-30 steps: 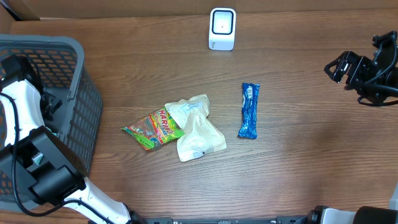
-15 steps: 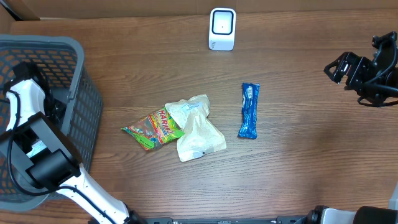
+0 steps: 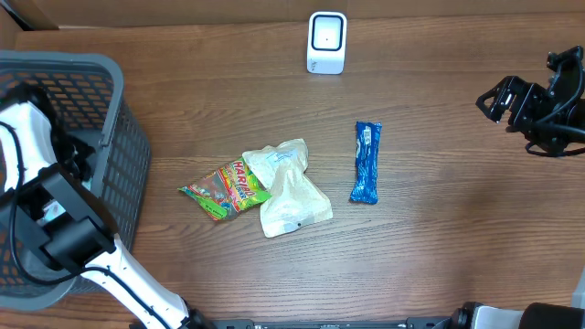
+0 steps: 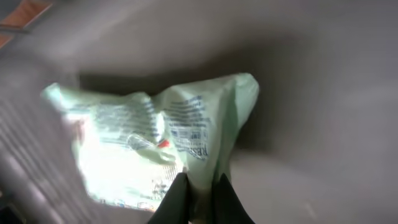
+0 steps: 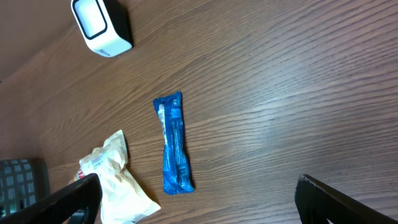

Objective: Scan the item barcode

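Pinching green packet (image 4: 155, 137) inside basket (image 3: 73, 62)

One blue bar (image 3: 366, 163), one gummy bag (image 3: 224, 189), two pale packets (image 3: 294, 196) (image 4: 155, 143), one basket (image 3: 64, 62), one scanner (image 3: 326, 41).

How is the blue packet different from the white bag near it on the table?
The blue packet is long, thin and fairly smooth; the white bag is wider and crumpled. The blue packet lies by itself, touching nothing else; the white bag overlaps a colourful candy bag. Both lie flat on the wooden table, and nothing is holding them.
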You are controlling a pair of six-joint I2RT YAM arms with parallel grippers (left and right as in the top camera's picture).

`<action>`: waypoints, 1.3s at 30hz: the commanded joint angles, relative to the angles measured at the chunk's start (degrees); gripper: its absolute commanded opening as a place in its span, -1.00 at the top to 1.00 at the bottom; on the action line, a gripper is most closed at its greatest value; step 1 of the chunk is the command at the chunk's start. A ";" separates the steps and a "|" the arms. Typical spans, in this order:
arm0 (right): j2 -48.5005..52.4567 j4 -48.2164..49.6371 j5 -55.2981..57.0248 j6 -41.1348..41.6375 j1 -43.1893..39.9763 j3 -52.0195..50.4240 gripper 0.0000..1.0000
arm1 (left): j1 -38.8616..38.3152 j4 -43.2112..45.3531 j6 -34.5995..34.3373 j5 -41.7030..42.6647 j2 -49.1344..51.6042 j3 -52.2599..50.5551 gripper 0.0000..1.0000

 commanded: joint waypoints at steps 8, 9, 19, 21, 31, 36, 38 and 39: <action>-0.04 0.17 -0.52 0.02 -0.07 0.42 -1.00 | -6.16 -7.91 7.93 12.04 -14.80 16.02 0.91; -0.04 0.17 -0.50 0.02 -0.07 0.42 -1.00 | -6.69 -7.76 7.91 12.07 -16.79 16.02 0.92; -0.04 0.79 -0.50 0.02 -0.07 0.42 -1.00 | -9.75 -8.07 2.25 0.90 -31.95 15.41 -0.13; -0.04 0.74 -0.50 0.02 -0.07 0.42 -1.00 | -8.74 -8.52 2.23 0.96 -30.64 13.60 -0.63; -0.04 0.52 -0.52 0.02 -0.07 0.42 -1.00 | -6.01 1.49 14.34 6.73 -24.90 -2.51 -0.95; -0.04 -0.13 -0.50 0.00 -0.07 0.42 -1.00 | -6.01 6.25 21.49 7.80 -20.98 -7.87 -0.93; -0.04 0.09 -0.50 0.02 -0.07 0.42 -1.00 | -6.01 8.02 23.52 7.85 -18.53 -8.76 -0.89; -0.04 0.20 -0.50 0.00 -0.07 0.42 -1.00 | -6.01 8.87 24.46 8.20 -17.40 -9.01 -0.86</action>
